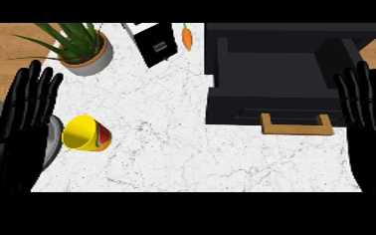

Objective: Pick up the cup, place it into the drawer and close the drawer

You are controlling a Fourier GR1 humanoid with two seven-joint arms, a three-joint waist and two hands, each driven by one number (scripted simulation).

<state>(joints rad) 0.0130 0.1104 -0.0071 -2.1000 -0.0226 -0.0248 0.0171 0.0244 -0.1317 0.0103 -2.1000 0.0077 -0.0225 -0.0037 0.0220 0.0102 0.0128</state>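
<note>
Yellow cup upright, near left; looks light, rigid, slick, so you wrap round body. Your left hand, right hand open, empty.

Behind the left hand, a grey round object, largely hidden, unidentifiable.

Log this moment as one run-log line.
stage: before pickup | cup: upright on counter, unheld | drawer: open | left hand: open, resting beside cup | right hand: open, resting by drawer
</note>
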